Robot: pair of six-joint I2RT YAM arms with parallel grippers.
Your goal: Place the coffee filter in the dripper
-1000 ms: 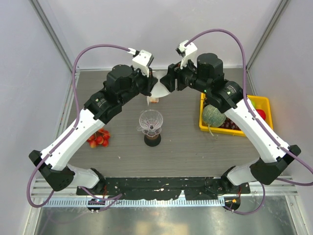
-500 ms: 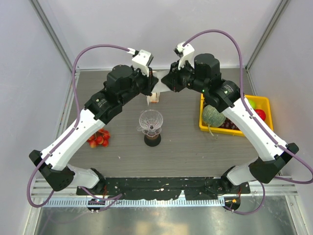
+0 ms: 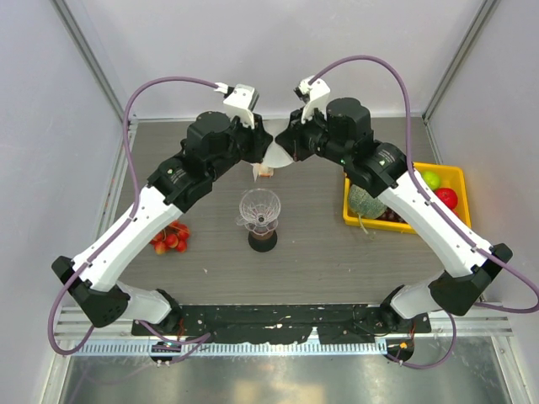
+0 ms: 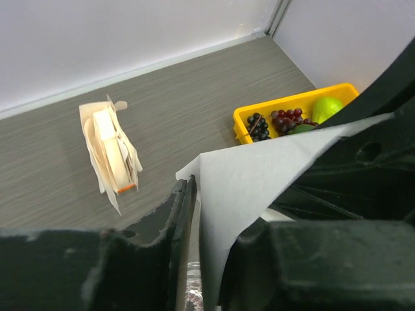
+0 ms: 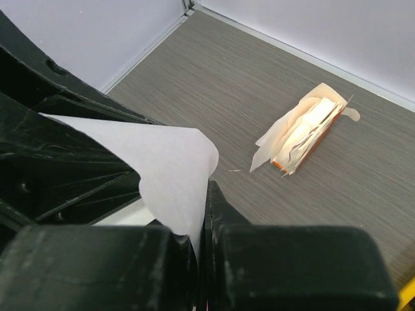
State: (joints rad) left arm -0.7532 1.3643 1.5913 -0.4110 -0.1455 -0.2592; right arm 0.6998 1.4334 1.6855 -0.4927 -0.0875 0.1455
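Right hand (image 5: 201, 214) pinching coffee filter (image 5: 155, 155), left hand (image 4: 217, 214) narrowly parted around it, the pinch itself hidden from above.

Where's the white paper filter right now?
In the top view the coffee filter is up in the air at the table's far middle, pinched in the right claw, behind the clear dripper, near the packet.

- right gripper (image 5: 201, 202): jaws stood apart a second ago; they are now closed on the coffee filter (image 5: 165, 159), pinching its lower edge.
- left gripper (image 4: 217, 220): was clamped tight; a thin gap now shows beside one finger, so it seems to have loosened (the view is cramped).
- right arm (image 3: 421, 206) has shifted left, uncovering more of the yellow tray (image 3: 453, 172); the lime (image 3: 431, 178) is now in full view.
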